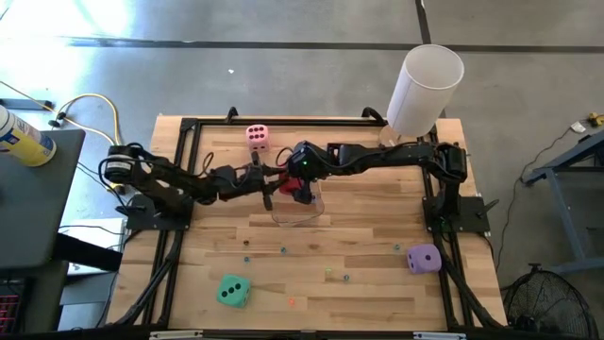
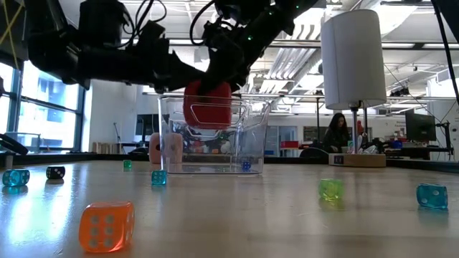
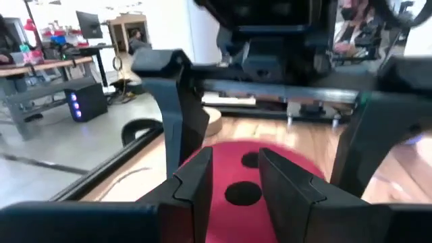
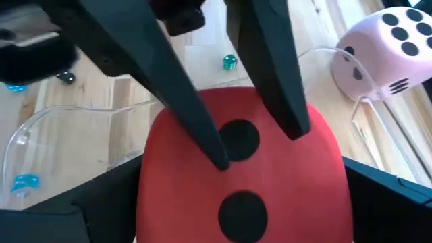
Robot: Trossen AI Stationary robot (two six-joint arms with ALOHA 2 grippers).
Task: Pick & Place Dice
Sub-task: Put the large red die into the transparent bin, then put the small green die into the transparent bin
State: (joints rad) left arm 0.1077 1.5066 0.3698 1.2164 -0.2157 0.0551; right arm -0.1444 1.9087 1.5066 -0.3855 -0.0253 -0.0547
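A red die (image 1: 287, 185) with dark pips hangs at the rim of a clear container (image 1: 298, 210) at mid-table. My right gripper (image 4: 243, 226) reaches in from the right, slanting down, its jaws wide around the die. My left gripper (image 3: 236, 185) comes level from the left. Its fingers (image 4: 202, 128) stand a little apart over the die's pip face. The pink die (image 1: 257, 136) rests on the table near the far edge. The teal die (image 1: 232, 290) sits near the front left. The purple die (image 1: 424, 259) sits at the right. My right gripper has the red die between its two wide-set fingers, on two opposite sides (image 4: 145, 196). It comes slanting down from the table's right. The die hangs clear of the table at the container's rim (image 2: 215, 100). My left gripper's fingertips (image 4: 293, 125) lie at the die's pip face; whether they touch it, I cannot tell.
A tall white cylinder (image 1: 425, 85) stands at the far right corner. Small coloured dice lie scattered on the wood, among them an orange one (image 2: 106, 226) near the front and a blue one (image 2: 432, 196). Black frame rails (image 1: 179, 170) run along the table's edges.
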